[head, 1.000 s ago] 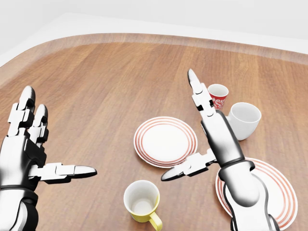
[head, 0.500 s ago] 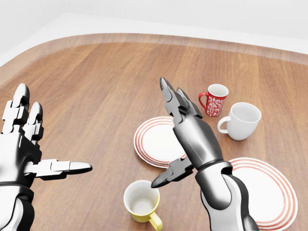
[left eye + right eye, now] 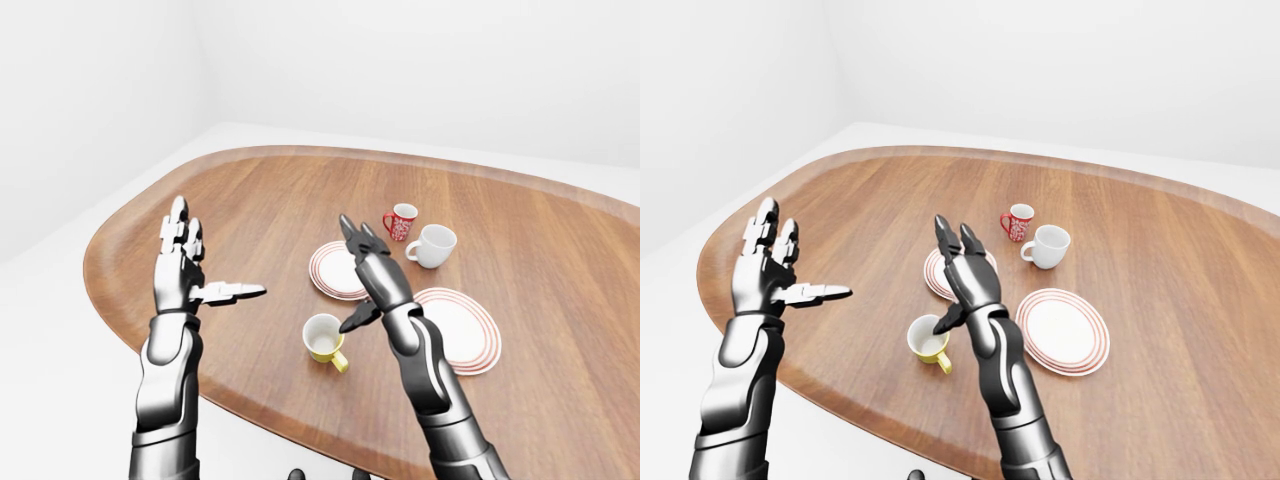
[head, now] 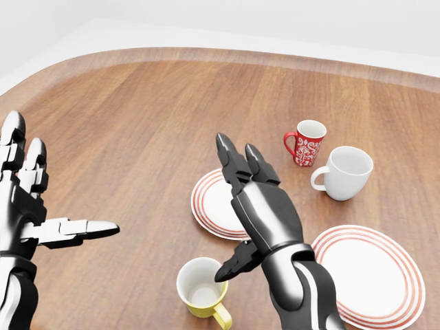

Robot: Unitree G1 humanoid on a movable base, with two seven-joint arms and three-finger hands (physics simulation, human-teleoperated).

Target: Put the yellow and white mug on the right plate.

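Starting with the left-eye view, a rounded wooden table [image 3: 560, 250] is seen, on which the yellow mug with a white inside [image 3: 324, 338] stands upright near the lower edge, its handle turned toward the bottom of the view. The right hand [image 3: 366, 282] is held above and just beside the mug, fingers spread and nothing grasped. The left hand [image 3: 190, 275] is raised well apart to the left, likewise spread and empty.

Through the head view, the right-hand white plate with red rings [image 4: 385, 275] is shown bare at the lower right, and the thumb is seen near the mug's rim; contact cannot be confirmed. A second red-ringed plate [image 4: 210, 203] lies partly behind the hand, with a red patterned mug [image 4: 306, 144] and a plain white mug [image 4: 347, 172] beyond.

From the right-eye view, the same layout is confirmed, the mug lying between the two arms.

As a judgement, the mug could be tipped or pushed toward the table's edge if the thumb is brought down on the rim before the fingers are closed round the body.
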